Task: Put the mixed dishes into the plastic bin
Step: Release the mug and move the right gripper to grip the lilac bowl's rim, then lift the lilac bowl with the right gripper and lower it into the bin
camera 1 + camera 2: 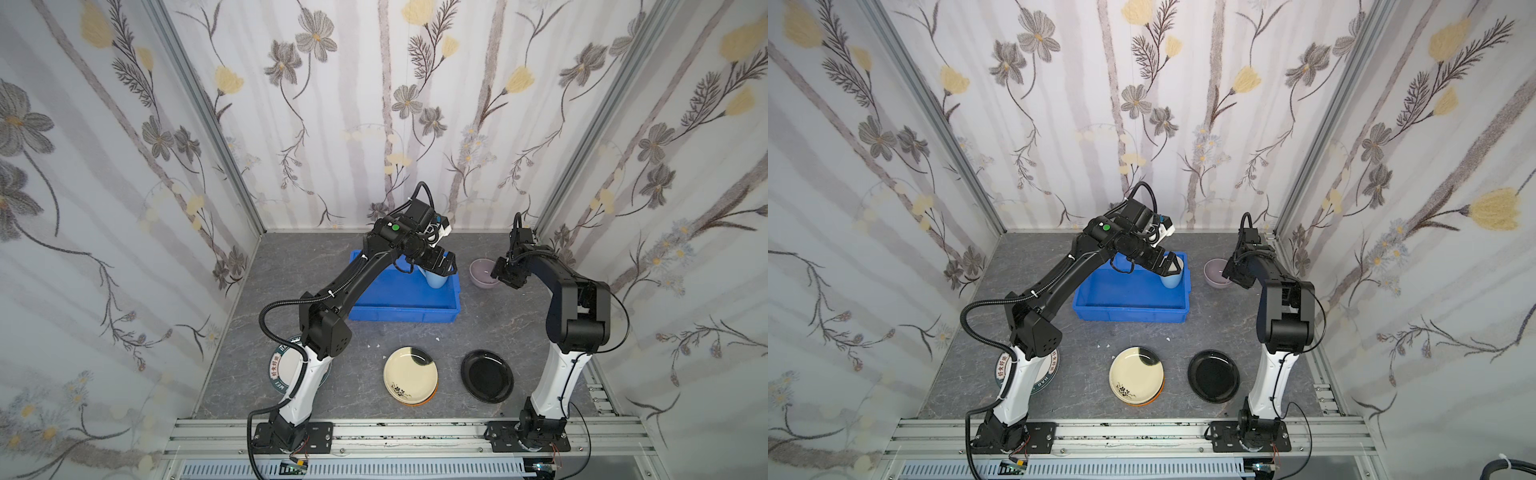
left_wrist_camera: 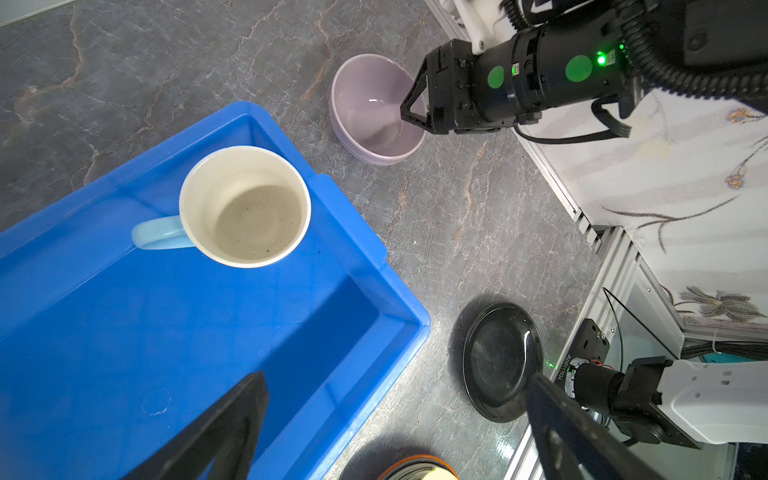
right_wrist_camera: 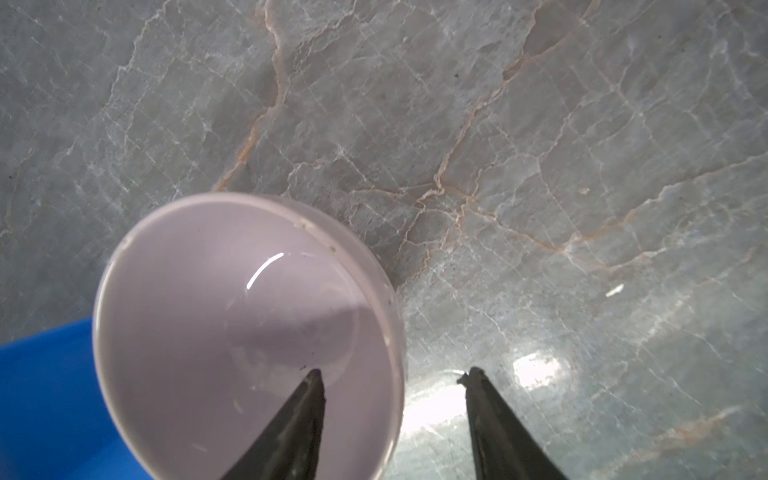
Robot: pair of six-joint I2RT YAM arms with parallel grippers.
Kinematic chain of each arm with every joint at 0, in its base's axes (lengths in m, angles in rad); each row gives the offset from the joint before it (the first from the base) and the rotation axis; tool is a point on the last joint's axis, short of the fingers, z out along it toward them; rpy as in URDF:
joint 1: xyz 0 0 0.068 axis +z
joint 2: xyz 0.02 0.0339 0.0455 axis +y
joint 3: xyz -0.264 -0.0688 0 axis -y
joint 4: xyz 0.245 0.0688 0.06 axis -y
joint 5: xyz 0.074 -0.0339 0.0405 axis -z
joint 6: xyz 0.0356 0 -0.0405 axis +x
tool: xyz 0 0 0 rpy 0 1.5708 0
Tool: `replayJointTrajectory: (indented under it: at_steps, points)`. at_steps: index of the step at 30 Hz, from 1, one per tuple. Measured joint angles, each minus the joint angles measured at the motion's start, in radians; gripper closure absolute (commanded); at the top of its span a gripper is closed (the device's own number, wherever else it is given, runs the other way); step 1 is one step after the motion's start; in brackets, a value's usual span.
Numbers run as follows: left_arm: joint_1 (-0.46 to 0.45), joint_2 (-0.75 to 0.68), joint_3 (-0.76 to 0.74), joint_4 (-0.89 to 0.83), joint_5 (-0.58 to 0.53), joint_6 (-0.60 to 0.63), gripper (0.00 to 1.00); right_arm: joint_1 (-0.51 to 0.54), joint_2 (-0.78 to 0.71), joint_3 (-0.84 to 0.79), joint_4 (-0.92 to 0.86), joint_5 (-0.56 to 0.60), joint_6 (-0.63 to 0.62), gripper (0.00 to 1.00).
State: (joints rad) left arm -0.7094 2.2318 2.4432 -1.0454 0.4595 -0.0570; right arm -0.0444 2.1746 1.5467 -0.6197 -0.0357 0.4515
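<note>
Lilac bowl [image 1: 483,272] sits mouth up on the grey marble-look table [image 1: 519,332], just right of the blue plastic bin [image 1: 403,309], at the centre right of both top views. It is not in the bin yet.

Key relation: the right gripper [image 3: 392,372] straddles the bowl's rim. In the right wrist view one finger [image 3: 299,415] is over the bowl's inside and the other finger [image 3: 494,419] is outside over bare table, with the wall between them. The fingers are spread with a gap on each side of the wall, so nothing is gripped. Can't tell if the inner tip touches the glaze.

The bulk of the bowl lies on the inner finger's side, toward the bin. The bowl is round, so it has no long axis and any rim pinch works. My read: next is to close on the wall, lift, and carry left into the bin.

The right arm is clearly nearer. The left gripper [image 1: 444,266] is spread wide and empty above the light blue mug [image 2: 245,205]. The mug stands upright in the bin's far right corner. Judging by that, the mug is done.

Left on the table, lower in the top views:
- cream plate [image 1: 410,376], stacked on an orange plate [image 1: 428,400]
- black plate [image 1: 487,376], to the right of that stack
- lettered-rim plate [image 1: 286,370], partly hidden under the left arm
</note>
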Motion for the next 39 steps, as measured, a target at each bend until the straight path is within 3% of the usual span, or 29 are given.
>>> replayJointTrajectory:
  at_steps: [7,12,23,33,39]
  points:
    - [0.0,0.0,0.0,-0.022,-0.028,-0.002,0.0,-0.008,0.048,0.013,0.003,-0.017,-0.008,0.74]
    - [0.001,0.0,-0.001,-0.028,-0.044,-0.003,0.0,-0.018,0.056,0.013,0.005,-0.036,-0.013,0.86]
    - [0.005,0.002,-0.004,-0.026,-0.068,-0.003,0.0,-0.024,0.022,0.015,-0.038,-0.027,-0.041,0.92]
    - [0.02,0.002,-0.004,-0.01,-0.106,-0.005,0.0,-0.018,-0.126,0.028,-0.104,-0.037,-0.042,0.93]
    - [0.052,-0.006,-0.035,-0.013,-0.123,0.009,0.0,0.051,-0.224,0.032,-0.157,-0.04,-0.057,0.93]
